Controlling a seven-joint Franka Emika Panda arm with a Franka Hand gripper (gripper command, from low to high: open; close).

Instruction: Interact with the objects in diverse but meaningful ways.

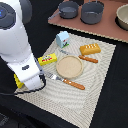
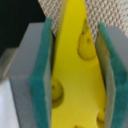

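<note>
A yellow cheese wedge (image 2: 75, 65) with holes fills the wrist view, pressed between the gripper's two green pads (image 2: 42, 75). My gripper (image 1: 27, 76) is shut on it at the placemat's corner on the exterior view's left, where a bit of the cheese wedge (image 1: 18, 80) shows beside the white hand. On the woven mat lie a flat yellow box (image 1: 47, 59), a pale blue milk carton (image 1: 63, 38) and an orange-brown bread loaf (image 1: 90, 48).
A round tan plate (image 1: 69, 66) sits mid-mat, with an orange-handled fork (image 1: 68, 82) before it and an orange-handled knife (image 1: 84, 57) behind. Two dark pots (image 1: 68, 9) and a bowl (image 1: 123, 16) stand on a brown board (image 1: 100, 27) at the back.
</note>
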